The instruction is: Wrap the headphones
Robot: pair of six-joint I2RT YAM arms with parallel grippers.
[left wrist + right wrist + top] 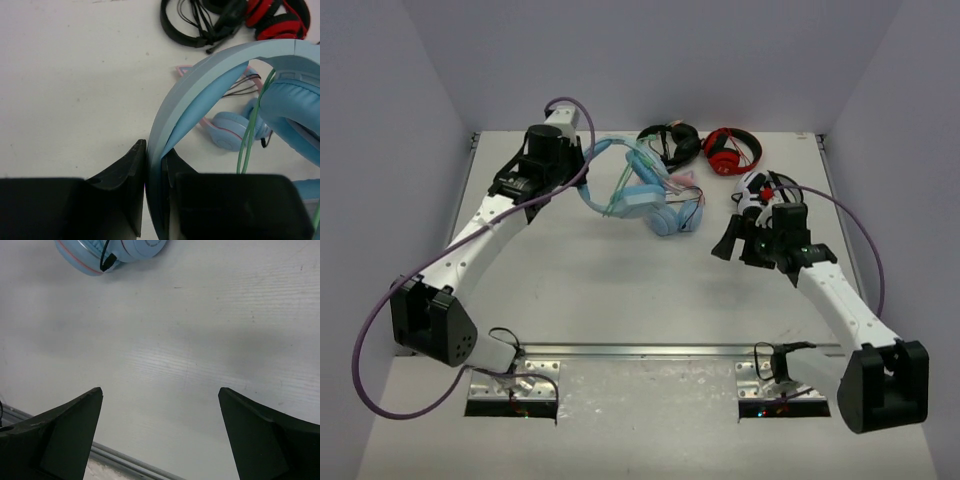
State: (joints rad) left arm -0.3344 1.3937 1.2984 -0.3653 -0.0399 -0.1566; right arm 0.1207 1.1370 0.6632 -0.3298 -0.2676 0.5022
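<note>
We see the light blue headphones (197, 75) held up well above the surface (620, 290), left of centre, hanging by their headband. The left pincer (154, 150) is clamped on that headband, one finger on each face. A padded cup (295, 110) hangs at the right in the left wrist view, and the thin green cable (250, 135) drops in front of it. Just beyond lies a pink-and-blue pair (675, 215), and farther back a black pair (670, 140) beside a red-and-black pair (732, 150). The right pincer (160, 390) is spread wide over bare surface, gripping nothing, well apart from the light blue headphones. A white-and-black pair (755, 190) lies close beside that arm's wrist.
</note>
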